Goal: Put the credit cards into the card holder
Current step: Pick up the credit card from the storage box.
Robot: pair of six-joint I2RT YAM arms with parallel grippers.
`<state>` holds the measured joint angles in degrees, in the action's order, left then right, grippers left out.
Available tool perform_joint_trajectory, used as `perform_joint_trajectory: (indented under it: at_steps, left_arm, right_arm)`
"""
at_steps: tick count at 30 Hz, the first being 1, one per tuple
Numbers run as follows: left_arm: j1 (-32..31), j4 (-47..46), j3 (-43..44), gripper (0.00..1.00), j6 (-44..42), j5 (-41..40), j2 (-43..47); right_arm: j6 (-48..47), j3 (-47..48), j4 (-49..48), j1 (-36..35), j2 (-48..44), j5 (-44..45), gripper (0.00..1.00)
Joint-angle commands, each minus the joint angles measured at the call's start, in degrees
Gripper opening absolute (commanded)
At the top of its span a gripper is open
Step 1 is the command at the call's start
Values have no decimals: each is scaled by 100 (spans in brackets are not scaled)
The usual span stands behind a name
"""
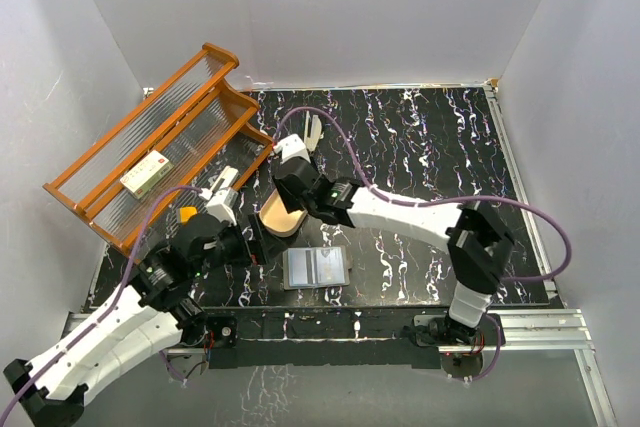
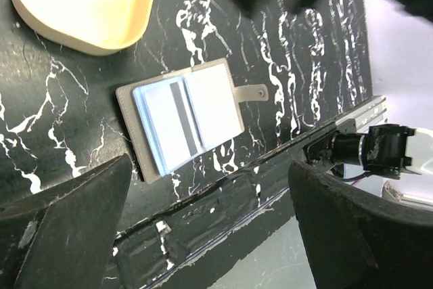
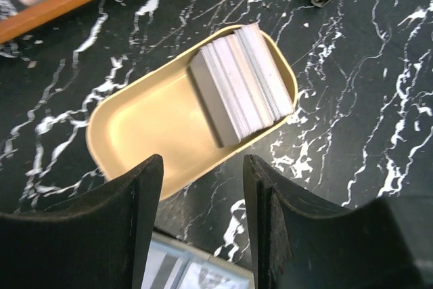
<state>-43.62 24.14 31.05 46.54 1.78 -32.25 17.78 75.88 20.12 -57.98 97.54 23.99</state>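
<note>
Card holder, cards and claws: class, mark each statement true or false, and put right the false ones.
1. The card holder lies open on the table. True.
2. The credit cards are stacked on the bare table. False: the stack sits in the tan tray.
3. The left claw grips a card. False: it is open and holds nothing.
4. The right claw hangs open over the tan tray. True.

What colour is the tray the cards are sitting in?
The tray is pale creamy tan; clearest in the right wrist view.
</note>
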Motion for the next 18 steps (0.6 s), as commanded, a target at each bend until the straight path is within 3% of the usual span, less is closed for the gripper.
perform_joint_trajectory:
  at_steps: [1,8,18]
  left_arm:
    - [-11,581,476,99,-418,-234,355]
    - [-15,1092,883,99,-788,-747,1075]
    - [-15,1190,732,99,-662,-1092,1773]
  right_arm:
    - [-687,649,249,58,562,635,49]
    - [-1120,1345,569,103,1380,1088,52]
    - [-1522,1819,720,169,2066,1303,55]
